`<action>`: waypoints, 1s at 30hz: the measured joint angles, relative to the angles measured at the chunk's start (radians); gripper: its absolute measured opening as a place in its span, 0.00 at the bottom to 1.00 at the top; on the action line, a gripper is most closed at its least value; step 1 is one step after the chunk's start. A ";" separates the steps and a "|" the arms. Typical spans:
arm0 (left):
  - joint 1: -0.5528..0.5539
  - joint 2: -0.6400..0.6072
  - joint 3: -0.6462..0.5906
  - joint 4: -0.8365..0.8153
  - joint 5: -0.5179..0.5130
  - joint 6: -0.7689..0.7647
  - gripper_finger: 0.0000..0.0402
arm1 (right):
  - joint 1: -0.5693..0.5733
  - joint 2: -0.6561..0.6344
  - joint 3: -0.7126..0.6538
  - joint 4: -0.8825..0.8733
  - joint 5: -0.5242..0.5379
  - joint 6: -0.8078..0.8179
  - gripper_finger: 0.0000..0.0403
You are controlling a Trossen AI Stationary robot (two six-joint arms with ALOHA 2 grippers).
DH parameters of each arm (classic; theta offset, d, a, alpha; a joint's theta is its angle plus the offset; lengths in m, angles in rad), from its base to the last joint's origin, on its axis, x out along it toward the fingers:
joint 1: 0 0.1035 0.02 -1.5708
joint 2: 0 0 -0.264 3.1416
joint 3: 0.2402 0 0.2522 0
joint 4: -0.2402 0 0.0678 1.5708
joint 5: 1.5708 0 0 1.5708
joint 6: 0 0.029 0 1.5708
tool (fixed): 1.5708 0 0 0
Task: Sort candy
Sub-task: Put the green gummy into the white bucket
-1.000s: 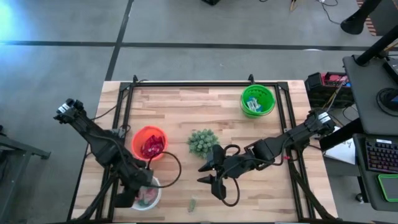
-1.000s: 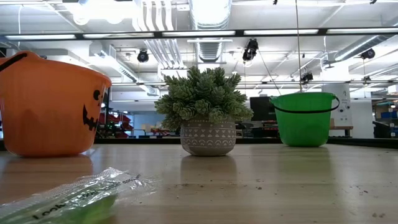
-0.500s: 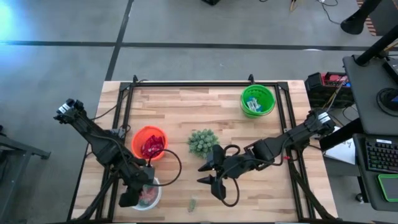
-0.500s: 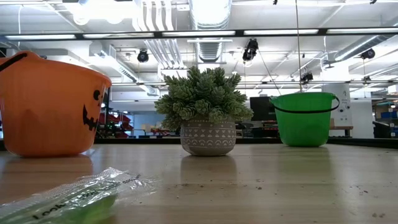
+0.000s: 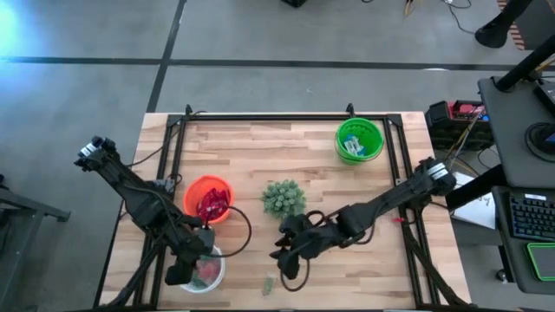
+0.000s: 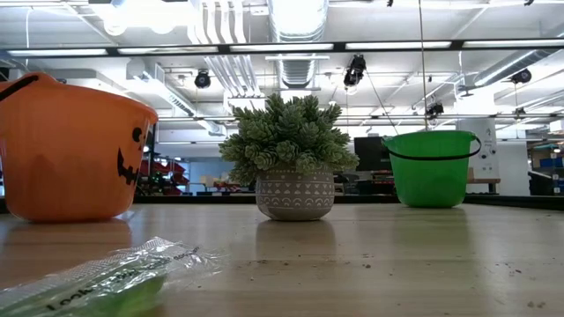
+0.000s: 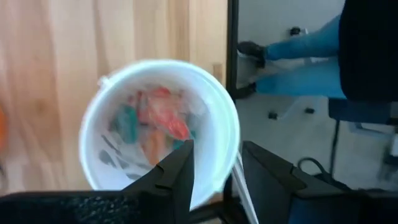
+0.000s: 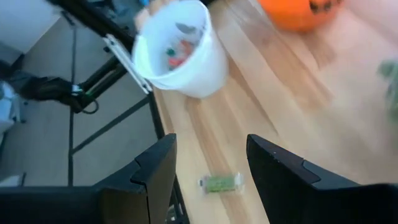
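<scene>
Left gripper (image 5: 178,274) hangs over the white bucket (image 5: 205,269) at the table's (image 5: 260,156) near left corner, its fingers (image 7: 180,171) parted to a middling gap with nothing between them. From the left wrist view the bucket (image 7: 158,124) holds a jumble of candy (image 7: 155,124), red, orange and teal pieces lying on its floor, and the fingertips sit just above the bucket's near rim.

Just behind the white bucket, toward the table's left side, stands the orange pumpkin bucket (image 5: 208,199) with red packets (image 5: 211,206) inside it. In the low view this orange bucket (image 6: 70,150) fills the left side, and a single green candy in a clear wrapper (image 6: 97,282) lies flat on the wood close to the camera.

Near the table's middle stands the small potted plant (image 5: 283,198), upright in its patterned pot.

Right gripper (image 5: 286,260) is high over the near edge of the table, just in front of the plant, with its fingers (image 8: 155,171) spread fairly wide and empty. The green wrapped candy (image 5: 270,283) lies on the bare wood just beside it, at the near edge; in the right wrist view it (image 8: 219,182) shows between the two fingers but farther off, not touched.

At the far right corner sits the green bucket (image 5: 360,139), with blue-and-white bars (image 5: 351,147) in it.
</scene>
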 joint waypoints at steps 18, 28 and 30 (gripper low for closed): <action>-0.053 -0.176 0.000 -0.131 -0.071 0.140 0.28 | -0.011 0.218 0.000 0.012 -0.129 0.371 0.49; -0.086 -0.303 0.000 -0.209 -0.071 0.174 0.28 | 0.006 0.343 0.000 0.303 -0.213 0.775 0.57; -0.086 -0.326 0.000 -0.223 -0.071 0.197 0.28 | 0.013 0.359 0.000 0.348 -0.212 0.820 0.57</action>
